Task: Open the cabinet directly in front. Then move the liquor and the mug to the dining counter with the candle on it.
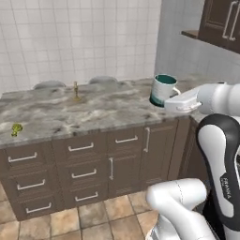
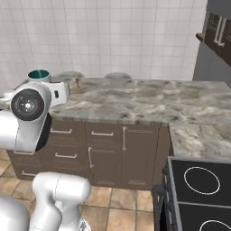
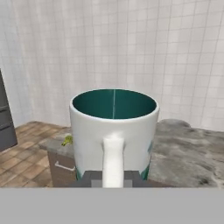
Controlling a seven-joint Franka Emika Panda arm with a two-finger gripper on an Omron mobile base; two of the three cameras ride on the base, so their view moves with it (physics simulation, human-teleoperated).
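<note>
The white mug (image 1: pixel 163 89) with its teal inside hangs upright over the right part of the dining counter (image 1: pixel 93 112). My gripper (image 1: pixel 169 101) is shut on its handle. In the hand view the mug (image 3: pixel 113 124) is close up, its handle pinched between my gripper's (image 3: pixel 112 179) two dark tips. Its teal rim (image 2: pixel 39 74) peeks above my wrist in the right base view. The candle (image 1: pixel 76 90) in its golden holder stands at the counter's back; it also shows as the small candle (image 2: pixel 77 82). The cabinet (image 1: pixel 224 21) hangs at the upper right. The liquor is out of view.
A small green object (image 1: pixel 16 129) lies near the counter's left front edge. Two grey stool tops (image 1: pixel 49 84) show behind the counter. A black stove (image 2: pixel 198 194) sits at the lower right. Brown drawers (image 1: pixel 82 161) with silver handles run under the counter.
</note>
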